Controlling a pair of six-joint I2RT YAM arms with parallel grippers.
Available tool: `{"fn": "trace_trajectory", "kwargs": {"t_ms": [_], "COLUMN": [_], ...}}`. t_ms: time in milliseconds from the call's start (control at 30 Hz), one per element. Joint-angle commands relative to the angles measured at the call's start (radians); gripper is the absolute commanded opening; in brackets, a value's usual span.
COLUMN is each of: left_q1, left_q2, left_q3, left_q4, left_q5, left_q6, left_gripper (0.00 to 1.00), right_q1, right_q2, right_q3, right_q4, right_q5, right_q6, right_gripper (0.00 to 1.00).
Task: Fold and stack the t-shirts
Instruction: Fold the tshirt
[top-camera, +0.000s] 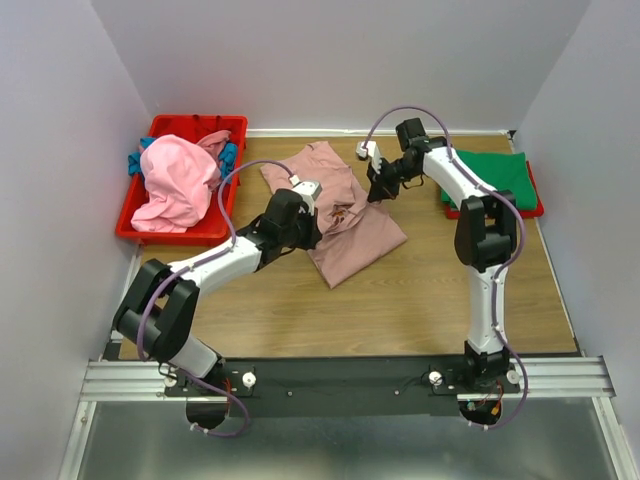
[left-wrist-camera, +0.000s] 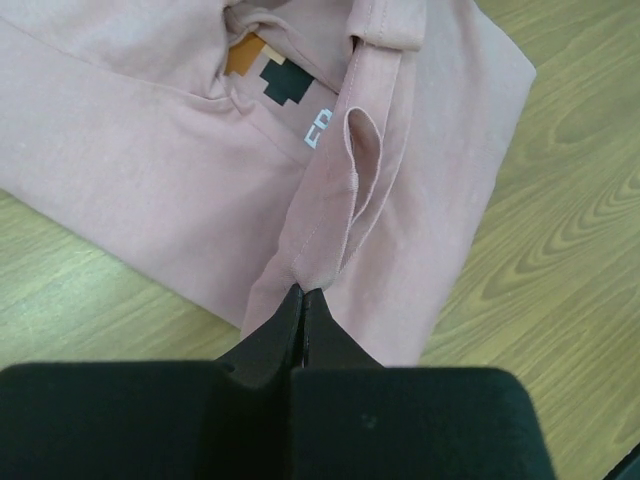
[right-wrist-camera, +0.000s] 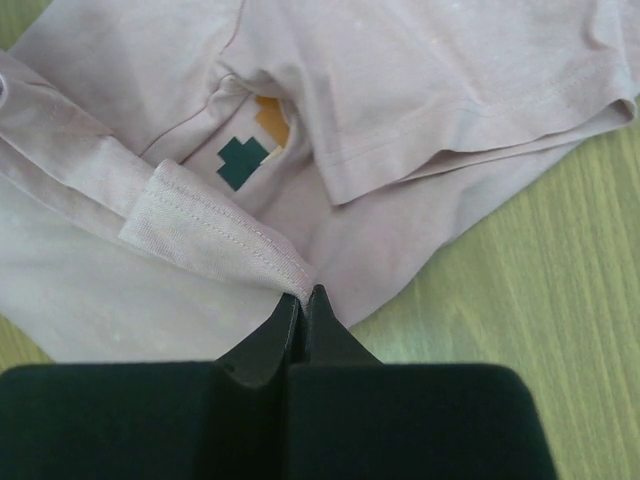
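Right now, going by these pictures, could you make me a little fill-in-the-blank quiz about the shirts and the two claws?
1. The left gripper and the right gripper are both ____ on the edge of the dusty-pink t-shirt.
2. The bright pink t-shirt is heaped in a bin coloured ____.
3. The folded green t-shirt lies on the ____ arm's side of the table.

Missing words: shut; red; right.

On the table (top-camera: 420, 310), bin (top-camera: 200, 122) left, spread t-shirt (top-camera: 350, 235) centre, folded shirt (top-camera: 495, 172) right.
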Motion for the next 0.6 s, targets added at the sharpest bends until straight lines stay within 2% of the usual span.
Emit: {"fn": "trace_trajectory", "kwargs": {"t_ms": [0,567], "left_q1": [0.038,0.114], "left_q2": [0.018,0.109], "left_q3": [0.036,0.111], "left_q4": [0.013,-0.016], "left_q5": [0.042,0.065], "left_q6": [0.017,0.026], "left_gripper": [0.00,0.00], "right_q1": [0.009,0.027], "right_q2": [0.046,0.131], "right_q3": [0.064,0.148], "right_q4": [0.030,0.086], "right_q5": [0.022,0.070], "right_q6": [0.078,0.190], "right_gripper": [0.00,0.00]}}
